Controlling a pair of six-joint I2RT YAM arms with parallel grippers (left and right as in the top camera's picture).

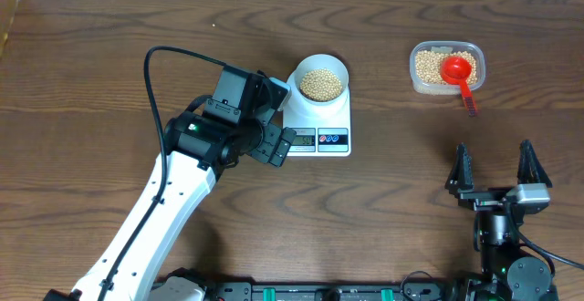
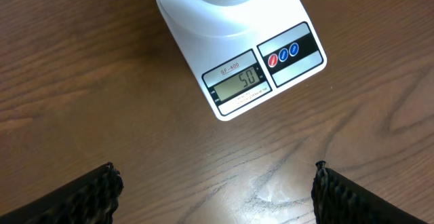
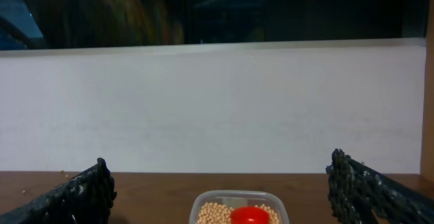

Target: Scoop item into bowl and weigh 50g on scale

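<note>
A: Beans [image 1: 320,84] are lying in the bowl [image 1: 339,64], and it is standing on the scale [image 1: 315,120]?
B: Yes. The display [image 2: 242,81] is showing 50. The left gripper [image 2: 215,176] is hovering just beside the scale, fingers spread, holding nothing.
A: And the right gripper [image 1: 495,155]?
B: It is also standing spread and empty, facing the tub [image 1: 418,57] with the red scoop [image 1: 457,69].

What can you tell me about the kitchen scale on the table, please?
The scale is a flat, white, plastic-looking rounded rectangle lying level on the wooden table. Its grey display reads 50, beside a dark strip with small red and blue buttons. The white bowl of beans stands on its opposite end. The open left gripper hovers before the display, not touching it.
</note>
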